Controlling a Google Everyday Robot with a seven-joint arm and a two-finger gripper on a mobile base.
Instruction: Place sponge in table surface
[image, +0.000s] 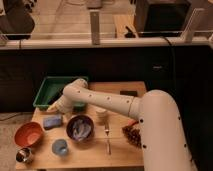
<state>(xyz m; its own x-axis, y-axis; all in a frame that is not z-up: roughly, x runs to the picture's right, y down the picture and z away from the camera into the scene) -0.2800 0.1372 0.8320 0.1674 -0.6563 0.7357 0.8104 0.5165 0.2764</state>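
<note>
The blue sponge (52, 121) lies flat on the wooden table (120, 155), near its left side, in front of the green tray. My gripper (54, 107) is at the end of the white arm, just above and behind the sponge, at the tray's front edge. It looks apart from the sponge.
A green tray (50, 90) stands at the back left. A purple bowl (80, 128) with cloth sits right of the sponge. An orange bowl (27, 134), a metal cup (23, 155), a blue cup (60, 147), a fork (107, 138), a white cup (101, 115) and a brown object (132, 134) are also there.
</note>
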